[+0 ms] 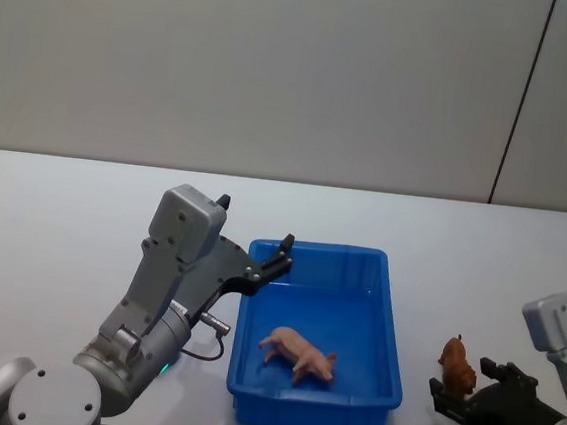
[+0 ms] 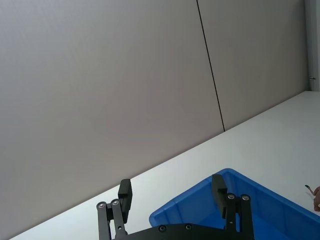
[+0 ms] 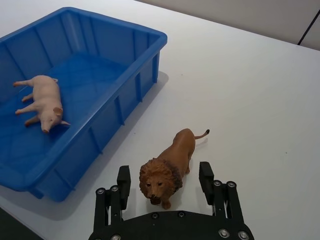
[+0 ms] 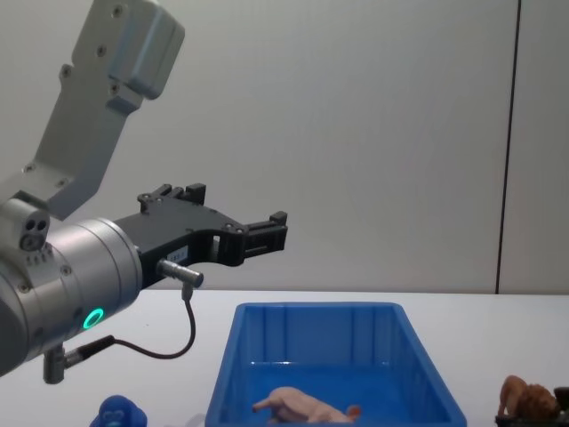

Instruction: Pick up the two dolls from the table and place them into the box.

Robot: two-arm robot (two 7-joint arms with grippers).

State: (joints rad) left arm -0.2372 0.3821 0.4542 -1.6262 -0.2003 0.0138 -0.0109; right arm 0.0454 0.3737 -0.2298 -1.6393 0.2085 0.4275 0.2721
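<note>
The blue box (image 1: pixel 395 319) stands on the white table (image 1: pixel 49 250) in front of me. A pale pink doll (image 1: pixel 298 353) lies on its side inside it, also seen as the pink doll (image 3: pixel 42 97) in the right wrist view. A brown lion doll (image 1: pixel 457 364) stands on the table to the right of the box. My right gripper (image 3: pixel 165 177) is open, with one finger on each side of the lion's (image 3: pixel 172 155) head. My left gripper (image 1: pixel 255 222) hangs open and empty above the box's back left corner, its fingers (image 2: pixel 125 194) wide apart.
A rounded blue figure (image 4: pixel 120 414) sits on the table left of the box (image 4: pixel 311 334), under my left arm. A grey wall runs behind the table. Bare tabletop stretches behind the box and far to the left.
</note>
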